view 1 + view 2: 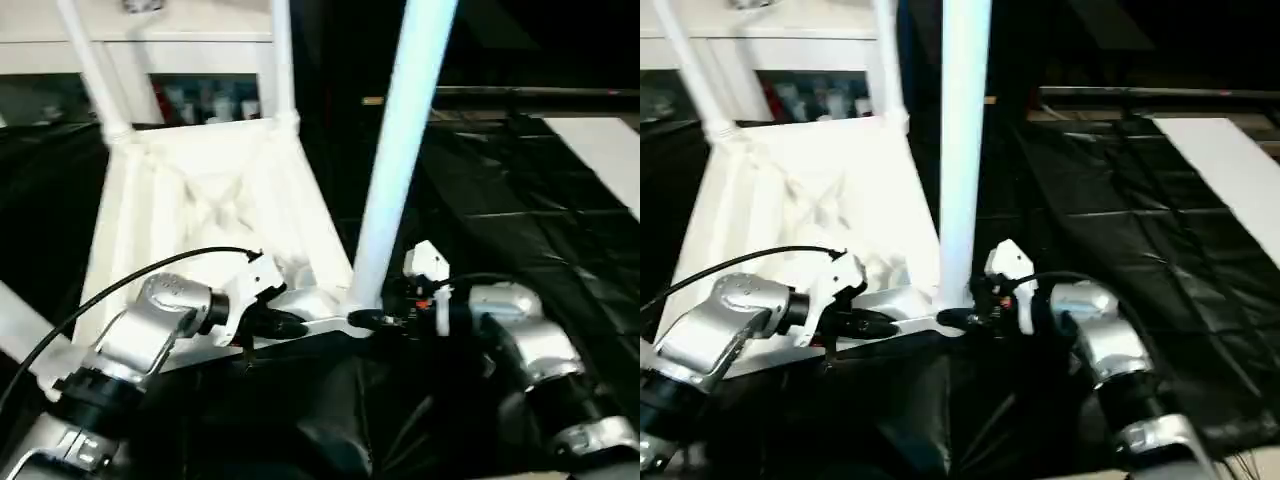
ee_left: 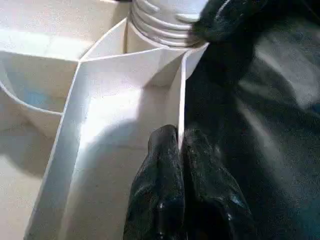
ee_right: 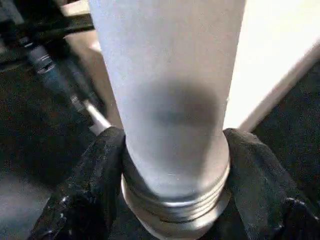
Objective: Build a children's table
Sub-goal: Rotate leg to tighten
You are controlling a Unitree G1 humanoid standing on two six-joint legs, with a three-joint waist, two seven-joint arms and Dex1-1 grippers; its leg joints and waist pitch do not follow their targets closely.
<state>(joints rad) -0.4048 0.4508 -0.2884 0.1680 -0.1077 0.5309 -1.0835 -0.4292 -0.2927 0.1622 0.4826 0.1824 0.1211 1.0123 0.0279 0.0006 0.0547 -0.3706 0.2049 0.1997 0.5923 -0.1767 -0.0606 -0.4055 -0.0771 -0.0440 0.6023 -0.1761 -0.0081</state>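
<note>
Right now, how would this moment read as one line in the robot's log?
step: fitting leg into corner socket | right gripper: around leg base | left gripper: shut on tabletop rib | far legs: two standing

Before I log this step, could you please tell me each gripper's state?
Left gripper: shut on the tabletop's edge wall.
Right gripper: closed around the near leg, by its threaded base.

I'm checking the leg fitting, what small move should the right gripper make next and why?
Probably twist the leg further into its corner socket. The right gripper brackets its base, threads still show there, and the left gripper pinches the tabletop's rim, steadying it.
</note>
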